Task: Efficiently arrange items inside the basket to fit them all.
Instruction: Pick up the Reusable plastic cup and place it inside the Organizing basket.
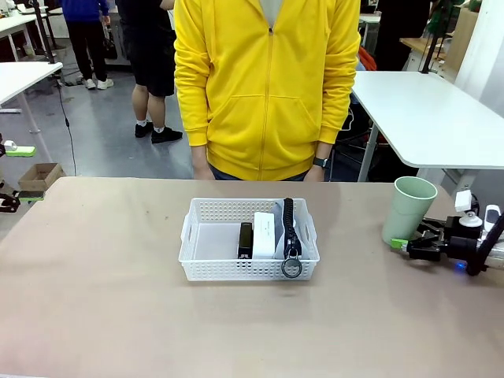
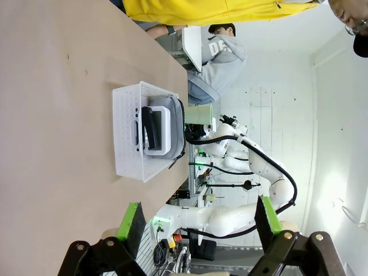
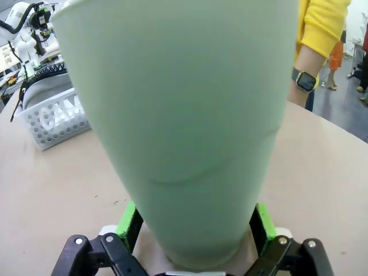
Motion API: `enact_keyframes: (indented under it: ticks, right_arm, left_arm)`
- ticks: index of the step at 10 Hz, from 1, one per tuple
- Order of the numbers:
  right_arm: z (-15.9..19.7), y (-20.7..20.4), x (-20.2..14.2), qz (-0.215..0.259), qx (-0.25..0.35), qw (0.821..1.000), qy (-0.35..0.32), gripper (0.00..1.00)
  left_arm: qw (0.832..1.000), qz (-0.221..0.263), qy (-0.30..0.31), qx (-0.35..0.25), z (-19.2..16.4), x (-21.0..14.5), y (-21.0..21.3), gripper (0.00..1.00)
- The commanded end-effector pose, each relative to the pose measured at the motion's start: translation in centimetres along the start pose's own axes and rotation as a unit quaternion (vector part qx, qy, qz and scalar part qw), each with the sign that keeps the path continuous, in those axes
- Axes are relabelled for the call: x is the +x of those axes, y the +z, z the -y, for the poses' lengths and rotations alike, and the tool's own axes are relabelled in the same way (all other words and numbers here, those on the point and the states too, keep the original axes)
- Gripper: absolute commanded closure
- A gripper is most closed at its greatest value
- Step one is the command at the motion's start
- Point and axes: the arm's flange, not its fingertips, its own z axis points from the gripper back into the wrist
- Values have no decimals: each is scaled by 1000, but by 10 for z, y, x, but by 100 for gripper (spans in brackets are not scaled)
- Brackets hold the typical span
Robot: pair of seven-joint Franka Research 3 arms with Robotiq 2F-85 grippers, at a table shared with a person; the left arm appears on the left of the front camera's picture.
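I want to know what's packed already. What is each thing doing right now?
Basket: on the table, left part bare.
Pouch: in the basket, at its right side.
White box: in the basket.
Black bar: in the basket.
Green cup: upright on the table, outside the basket.
Right gripper: around the cup's base.
Left gripper: open, holding nothing.

Robot lab: white worktables [image 1: 429, 118] far right and left, grey floor, another robot arm [image 2: 253, 167], cables.
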Motion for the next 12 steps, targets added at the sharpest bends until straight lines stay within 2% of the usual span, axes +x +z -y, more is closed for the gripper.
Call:
enact_keyframes:
  ticks: [1, 5, 8, 12]
  right_arm:
    - [4, -7, 6, 23, 0, 1000, 14, 0]
    - [-7, 4, 41, 65, 28, 997, 12, 0]
    - [-13, 7, 68, 73, 38, 996, 22, 0]
    - [-17, 9, 70, 56, 51, 996, 36, 0]
  left_arm:
    - [1000, -2, 3, 2, 2, -3, 0, 0]
    - [1000, -2, 3, 2, 2, -3, 0, 0]
    - [1000, -2, 3, 2, 2, -3, 0, 0]
    - [1000, -2, 3, 2, 2, -3, 0, 0]
